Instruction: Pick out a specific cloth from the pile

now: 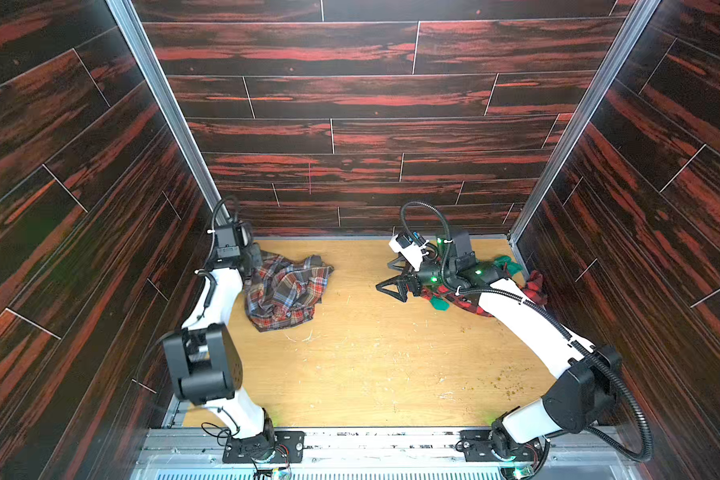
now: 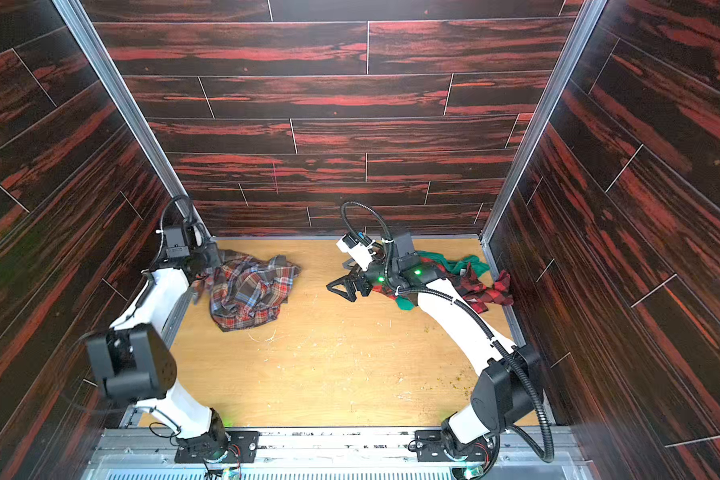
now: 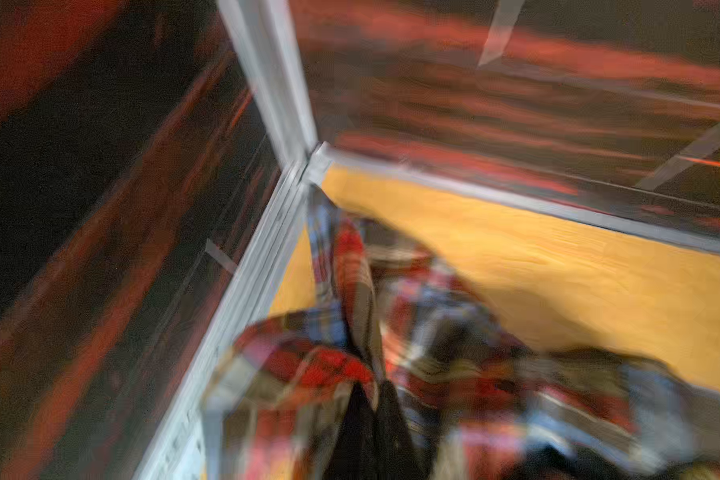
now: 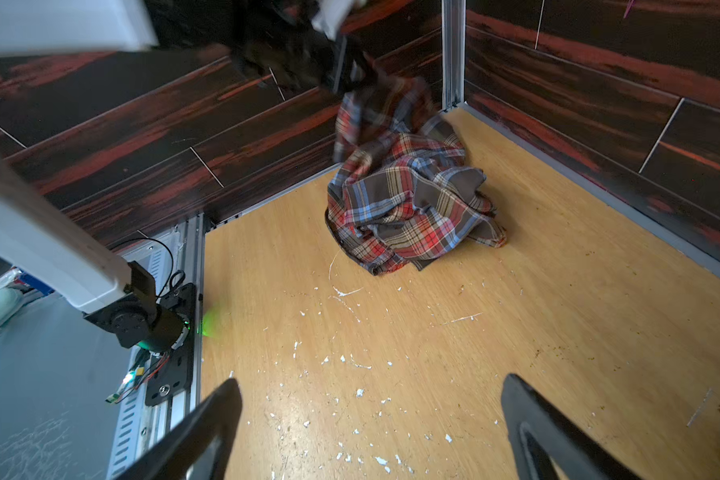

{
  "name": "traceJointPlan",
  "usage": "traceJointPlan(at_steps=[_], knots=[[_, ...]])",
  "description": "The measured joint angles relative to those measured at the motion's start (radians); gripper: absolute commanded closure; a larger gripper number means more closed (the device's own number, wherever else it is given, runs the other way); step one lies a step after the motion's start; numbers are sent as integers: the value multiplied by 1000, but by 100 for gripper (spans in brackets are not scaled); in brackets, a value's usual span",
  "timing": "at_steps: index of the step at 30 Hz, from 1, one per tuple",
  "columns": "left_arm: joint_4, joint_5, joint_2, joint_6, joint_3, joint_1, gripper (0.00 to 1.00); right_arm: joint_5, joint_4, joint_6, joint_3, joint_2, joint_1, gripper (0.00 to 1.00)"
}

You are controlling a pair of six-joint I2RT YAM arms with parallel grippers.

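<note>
scuffed wooden tabletop (image 1: 371, 365) with plaid cloth (image 1: 285, 291) far left, garment pile (image 1: 535, 289) far right

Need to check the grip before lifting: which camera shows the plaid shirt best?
The right wrist view: the plaid shirt is sharp and nearly whole. Both top views show it small, partly behind the left arm. The left wrist view shows it blurred.

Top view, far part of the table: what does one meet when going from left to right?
The cloth → bare table → right gripper, jaws open → the pile.
</note>
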Motion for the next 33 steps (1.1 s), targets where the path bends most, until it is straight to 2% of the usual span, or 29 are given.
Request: traceJointPlan(at_steps=[6, 9, 13, 16, 21, 24, 26, 27, 30, 33], knots=[[-96, 64, -44, 248, -23, -162, 100, -2, 8, -4, -40, 0, -6, 2], [-164, 116, -18, 309, -23, -220, 100, -5, 10, -5, -52, 0, -10, 2], [-223, 227, 55, 319, -8, -224, 100, -8, 18, -5, -58, -1, -12, 2], [-262, 296, 173, 282, 53, -220, 100, -10, 21, -5, -61, -1, -16, 2], [-278, 341, 336, 219, 75, -219, 98, -10, 21, -8, -64, -3, -17, 2], [-253, 341, 334, 183, 31, -219, 71, -5, 21, -8, -70, -13, -21, 2], [-238, 340, 306, 169, 8, -219, 47, -2, 20, -8, -75, -18, -28, 2], [-235, 340, 287, 167, 0, -221, 40, 0, 20, -8, -76, -18, -34, 2], [-217, 328, 195, 148, -26, -221, 26, 7, 21, -7, -76, -18, -55, 2], [-181, 280, 58, 123, -66, -220, 17, 14, 19, -7, -76, -18, -74, 2]])
